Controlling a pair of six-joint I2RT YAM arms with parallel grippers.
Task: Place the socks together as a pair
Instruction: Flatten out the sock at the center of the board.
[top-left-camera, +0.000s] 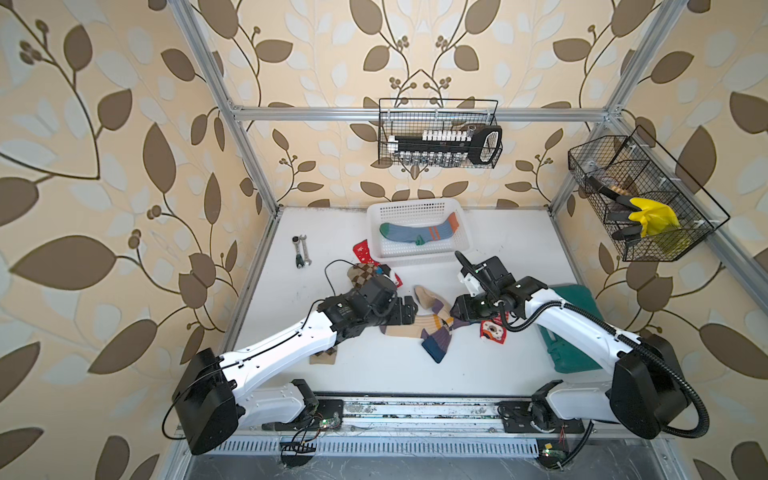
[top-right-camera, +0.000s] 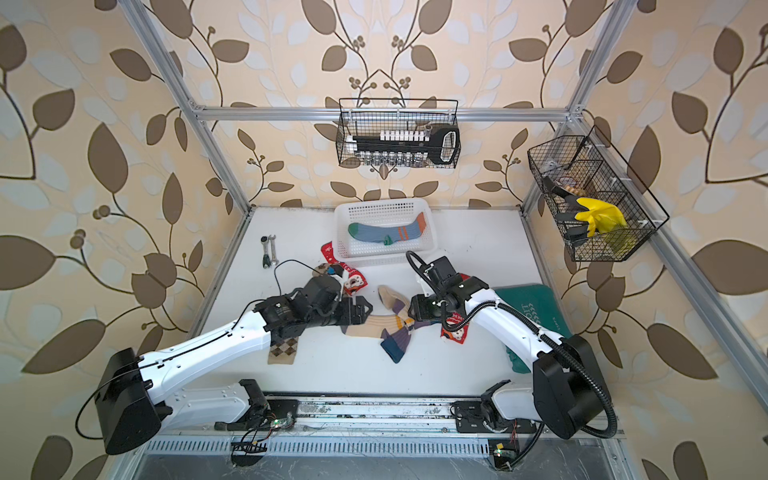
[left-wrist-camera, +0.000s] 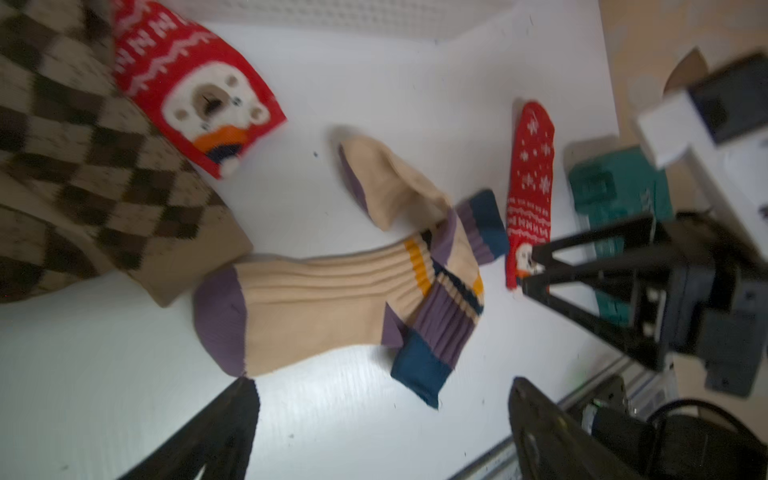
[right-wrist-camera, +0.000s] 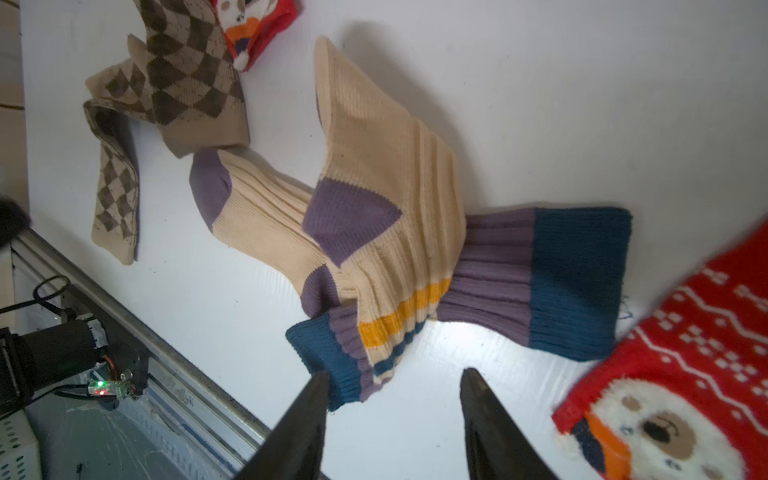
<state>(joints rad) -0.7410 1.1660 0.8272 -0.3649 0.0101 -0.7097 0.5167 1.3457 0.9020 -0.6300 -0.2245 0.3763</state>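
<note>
Beige socks (right-wrist-camera: 386, 166) lie crossed together between the spread, empty left gripper (left-wrist-camera: 382, 382) and right gripper (right-wrist-camera: 394, 372); red socks (right-wrist-camera: 685, 332) sit apart, one beside each.

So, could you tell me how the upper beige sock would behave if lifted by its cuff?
The upper beige sock would probably droop, since it already lies creased. Its ribbed knit looks grippy, unlikely to slip. Overlapping its mate, it may drag that along.
</note>
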